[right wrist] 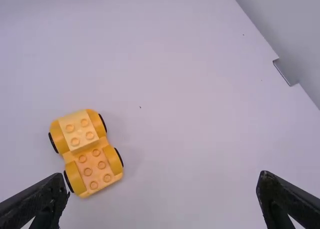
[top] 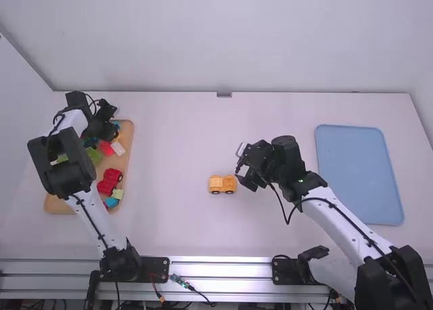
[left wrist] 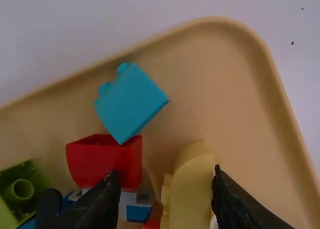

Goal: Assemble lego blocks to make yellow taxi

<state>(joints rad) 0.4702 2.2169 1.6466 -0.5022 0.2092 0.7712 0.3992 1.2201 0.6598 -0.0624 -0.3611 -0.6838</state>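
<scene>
Yellow block (left wrist: 191,194) loosely flanked by parted left jaws (top: 107,127).
Right jaws (top: 245,176) spread wide, empty; 1 wheeled yellow assembly (top: 222,184) set on tabletop (top: 169,147).

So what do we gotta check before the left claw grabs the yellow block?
1. Car bottom stands on its wheels: ok.
2. Bumps on top are bare, ready for blocks: ok.
3. Left claw is open over the wooden-coloured tray: ok.
4. Yellow block is squeezed by both fingers: not ok, there's a gap on one side.
5. Left claw isn't touching the red block: cannot tell, they look very close.
6. Right claw is open and empty: ok.
</scene>
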